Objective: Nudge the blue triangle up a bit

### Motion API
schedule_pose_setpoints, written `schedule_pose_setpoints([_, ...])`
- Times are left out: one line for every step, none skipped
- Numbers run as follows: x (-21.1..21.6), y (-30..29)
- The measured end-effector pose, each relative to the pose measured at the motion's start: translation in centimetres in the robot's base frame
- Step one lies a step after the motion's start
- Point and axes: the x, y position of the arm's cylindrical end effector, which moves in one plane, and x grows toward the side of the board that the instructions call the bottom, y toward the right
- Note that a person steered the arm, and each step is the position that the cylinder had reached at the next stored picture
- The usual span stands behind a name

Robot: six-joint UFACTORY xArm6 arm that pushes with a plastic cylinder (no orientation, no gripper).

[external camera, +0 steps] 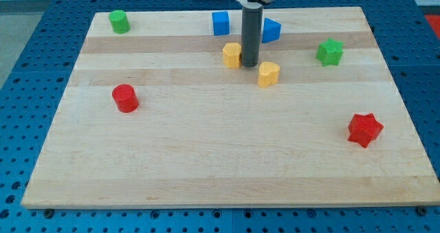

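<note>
The blue triangle (271, 30) lies near the view's top, right of centre, partly hidden behind my rod. My tip (249, 62) rests on the board just below and to the left of the triangle. The tip stands between a yellow block (232, 55) on its left and a yellow heart-shaped block (268, 74) at its lower right. A blue cube (220, 23) sits up and to the left of the tip.
A green cylinder (119, 21) is at the top left, a red cylinder (125, 98) at mid left, a green star (330, 51) at the right, a red star (364, 129) at the lower right. The wooden board (206, 164) rests on a blue pegboard.
</note>
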Motion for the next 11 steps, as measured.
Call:
schedule_pose_setpoints([-0.3, 1.0])
schedule_pose_setpoints([-2.1, 2.1])
schedule_pose_setpoints([-2.6, 2.6])
schedule_pose_setpoints([-4.8, 5.9])
schedule_pose_setpoints([-7.0, 8.0])
schedule_pose_setpoints([-8.6, 8.4])
schedule_pose_setpoints([-10.0, 8.6])
schedule_pose_setpoints([-10.4, 8.6])
schedule_pose_setpoints([-10.7, 8.6])
schedule_pose_setpoints([-10.6, 8.3])
schedule_pose_setpoints([-10.1, 6.5])
